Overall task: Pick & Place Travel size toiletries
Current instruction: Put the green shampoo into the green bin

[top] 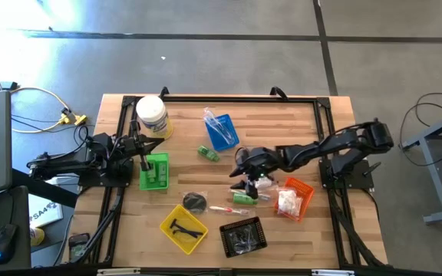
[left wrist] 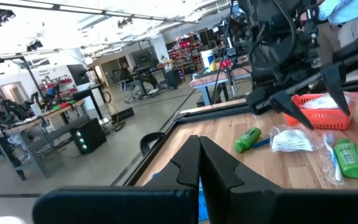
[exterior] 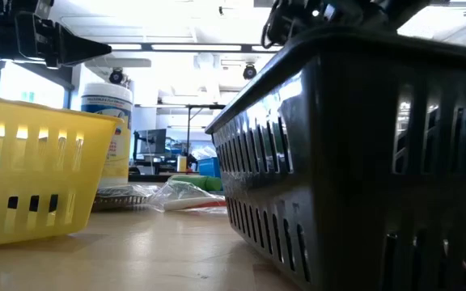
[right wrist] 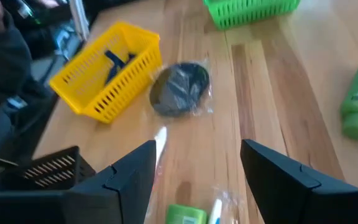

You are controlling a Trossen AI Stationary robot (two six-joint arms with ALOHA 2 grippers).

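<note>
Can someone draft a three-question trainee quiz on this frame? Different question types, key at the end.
1. True or false: the right end effector stands open above loose items at mid-table.
2. Multiple choice: what lies in the yellow tray? A) white sachets B) a dark T-shaped piece C) a green bottle
3. Short answer: where is the left end effector, and is it open or shut?

Key
1. True. The right wrist view shows the fingers wide apart with nothing between them.
2. B. The dark T-shaped piece lies inside it.
3. At the green tray on the table's left side, shut; its fingers meet.
</note>
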